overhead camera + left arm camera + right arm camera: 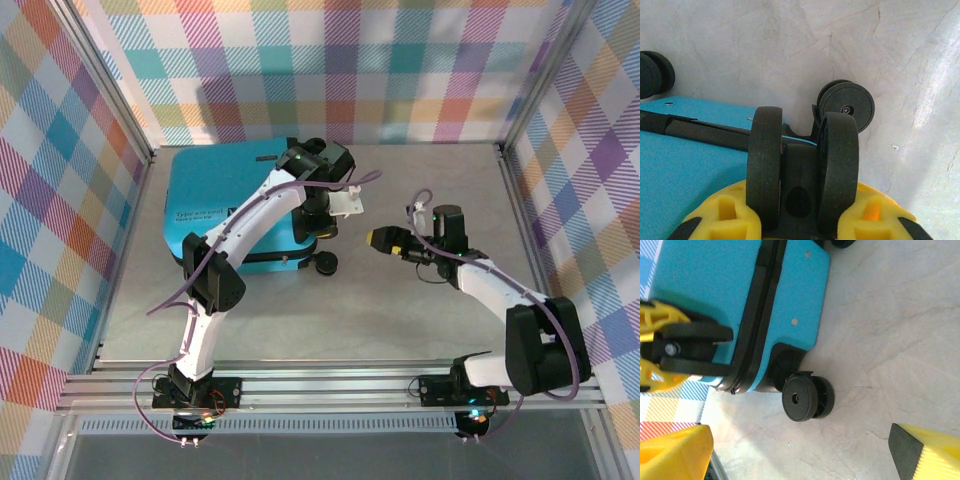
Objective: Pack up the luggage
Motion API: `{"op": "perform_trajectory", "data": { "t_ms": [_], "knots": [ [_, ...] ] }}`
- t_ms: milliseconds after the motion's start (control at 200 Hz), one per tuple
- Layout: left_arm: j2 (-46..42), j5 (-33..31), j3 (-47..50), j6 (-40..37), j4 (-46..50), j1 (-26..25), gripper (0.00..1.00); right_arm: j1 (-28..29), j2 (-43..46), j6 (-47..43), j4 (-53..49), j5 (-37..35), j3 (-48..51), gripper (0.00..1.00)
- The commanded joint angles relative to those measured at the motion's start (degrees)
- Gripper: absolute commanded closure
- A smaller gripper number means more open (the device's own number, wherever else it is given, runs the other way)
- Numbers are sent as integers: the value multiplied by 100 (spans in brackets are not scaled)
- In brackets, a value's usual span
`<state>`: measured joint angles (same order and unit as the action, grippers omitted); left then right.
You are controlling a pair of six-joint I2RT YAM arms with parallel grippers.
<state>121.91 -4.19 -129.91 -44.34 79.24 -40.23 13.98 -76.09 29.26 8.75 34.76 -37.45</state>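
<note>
Pastel plaid panels (330, 60) wall the cell at the back and on both sides, set in aluminium framing (330, 385). A pale grey, veined tabletop (400, 320) spreads between them. From above, the luggage (220, 190) lies flat and closed near the tabletop's far left corner, its wheels turned toward the tabletop's middle. The left arm (250, 215) reaches across the turquoise shell, and the left claw (325, 222) sits at the luggage's wheel end. The right claw (381, 240) hangs near the tabletop's centre, close to that end but apart from the luggage.

At the left wrist, the grey surface shows fine dark veins and a bright streak of glare on the right. The claw's yellow fingers (722, 217) press on either side of a black double wheel (802, 170), so this claw is closed on the luggage's caster. A second wheel (846, 105) rests on the tabletop just beyond.

At the right wrist, the same mottled grey runs beneath the luggage's corner, with a patch of plaid at the lower left. The right claw's yellow fingers stand spread wide at the bottom corners, gripping nothing.
</note>
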Motion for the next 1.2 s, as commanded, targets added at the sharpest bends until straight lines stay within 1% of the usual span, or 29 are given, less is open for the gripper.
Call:
{"op": "perform_trajectory", "data": {
  "t_ms": [0,165,330,380,455,555,710,795,945,1045,1195],
  "knots": [
    [-92,-307,-458,434,-243,29,92,385,268,-299,574,-576,316,9],
    [-262,-225,-686,677,-452,24,92,1314,490,-696,1049,-1581,717,10],
    [-373,-154,-703,778,-513,29,91,2078,270,-879,1531,-2330,741,16],
    [-377,-180,-703,821,-539,28,91,2352,72,-940,1738,-2577,679,18],
    [-387,-235,-704,905,-603,31,91,2726,-301,-1031,2117,-2876,543,24],
    [-394,-287,-703,1011,-696,24,91,3200,-844,-1194,2981,-3160,436,28],
    [-433,-389,-711,1132,-811,24,91,3814,-1716,-1634,3975,-3651,204,35],
    [-466,-359,-711,1181,-823,28,90,4016,-2107,-1860,4384,-4034,77,37],
    [-511,-359,-703,1239,-831,24,90,4162,-2683,-1878,4811,-4672,-174,45],
    [-514,-346,-703,1242,-831,23,90,4248,-3001,-1995,5009,-5066,-400,47],
    [-502,-335,-693,1258,-827,28,90,4276,-3412,-2050,5082,-5273,-811,51]
  ]
}}
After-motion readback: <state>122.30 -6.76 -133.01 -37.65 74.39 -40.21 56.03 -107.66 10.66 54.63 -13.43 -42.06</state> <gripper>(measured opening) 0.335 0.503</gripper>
